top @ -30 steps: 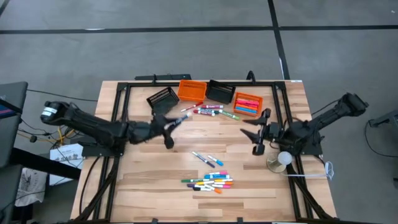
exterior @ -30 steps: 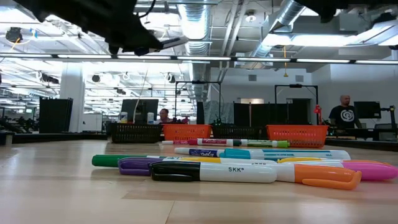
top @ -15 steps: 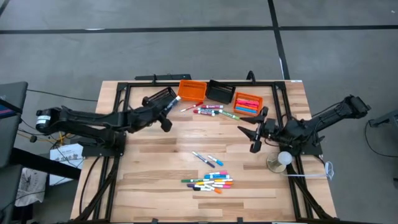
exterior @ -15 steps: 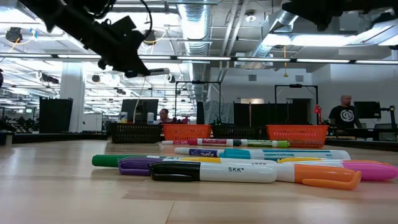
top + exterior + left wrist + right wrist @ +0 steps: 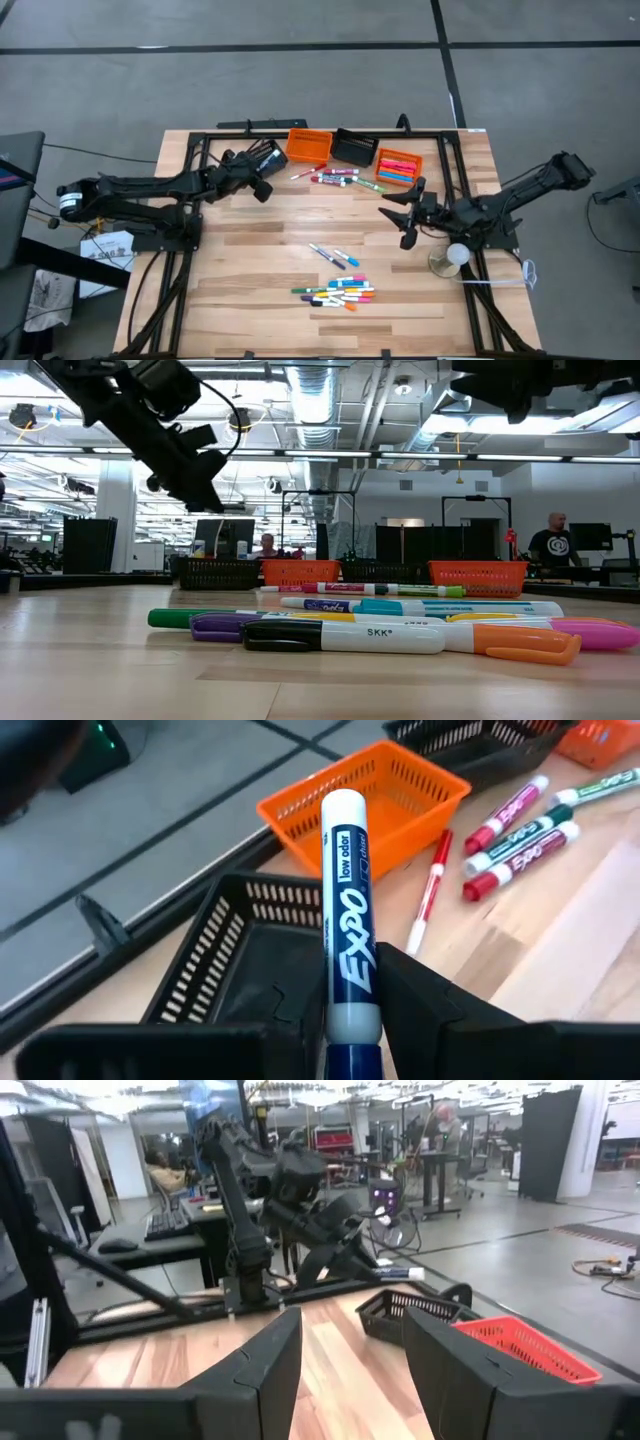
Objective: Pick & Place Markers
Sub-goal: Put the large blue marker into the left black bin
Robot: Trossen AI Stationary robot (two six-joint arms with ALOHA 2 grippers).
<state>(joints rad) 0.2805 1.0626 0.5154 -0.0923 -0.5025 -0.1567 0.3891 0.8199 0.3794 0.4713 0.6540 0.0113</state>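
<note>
Here, one marker [image 5: 345,920], four bins [image 5: 309,146].

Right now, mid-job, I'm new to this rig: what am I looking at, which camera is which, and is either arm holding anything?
Two dark robot arms work at a wooden table.

Overhead picture: looks straight down; the left arm shows on its left, the right arm on its right. Low picture: sits at table height, looking across the near marker pile into the room. The other two look forward from each wrist.

On the table: four small bins along the far edge, a black bin at the left, then an orange bin, another black, another orange. Loose markers lie in front of them, a few in the middle, and a pile near the front.

The left gripper is beside the left black bin, its fingers shut on a blue Expo marker. The right gripper is above the table's right side, open and empty.
</note>
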